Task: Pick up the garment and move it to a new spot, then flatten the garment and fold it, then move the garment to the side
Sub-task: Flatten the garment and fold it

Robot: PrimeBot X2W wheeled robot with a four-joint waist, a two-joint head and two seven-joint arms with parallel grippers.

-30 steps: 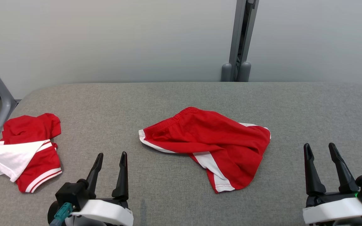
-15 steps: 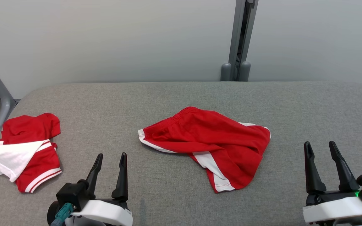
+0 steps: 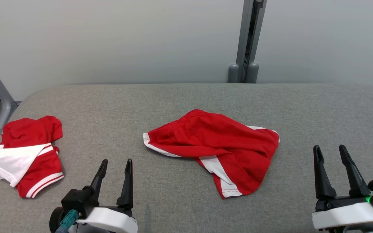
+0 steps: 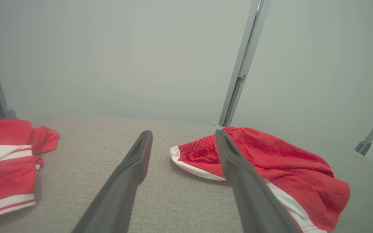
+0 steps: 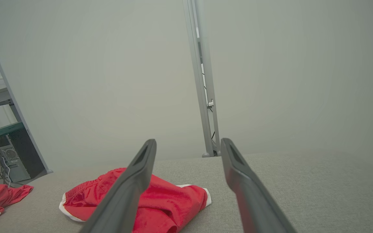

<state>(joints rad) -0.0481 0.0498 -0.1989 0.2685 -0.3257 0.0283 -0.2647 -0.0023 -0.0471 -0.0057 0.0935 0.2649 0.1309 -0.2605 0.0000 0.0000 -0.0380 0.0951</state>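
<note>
Red shorts with white side stripes (image 3: 219, 149) lie crumpled in the middle of the grey padded table (image 3: 186, 100), waistband toward the left. The left wrist view has the shorts (image 4: 270, 161) ahead and to the right; the right wrist view has the shorts (image 5: 160, 200) ahead and to the left. My left gripper (image 3: 117, 160) hovers open near the front edge, left of the shorts and apart from them. My right gripper (image 3: 330, 147) is open too, to the right of the shorts, holding nothing.
A second red and white garment (image 3: 24, 155) lies bunched at the table's left edge. A grey metal post (image 3: 246, 42) stands behind the table against the pale wall. A grey frame bar (image 3: 0, 100) rises at the far left.
My left gripper has dropped slightly toward the bottom of the view and my right gripper has not moved. The shorts and the other garment lie as before.
</note>
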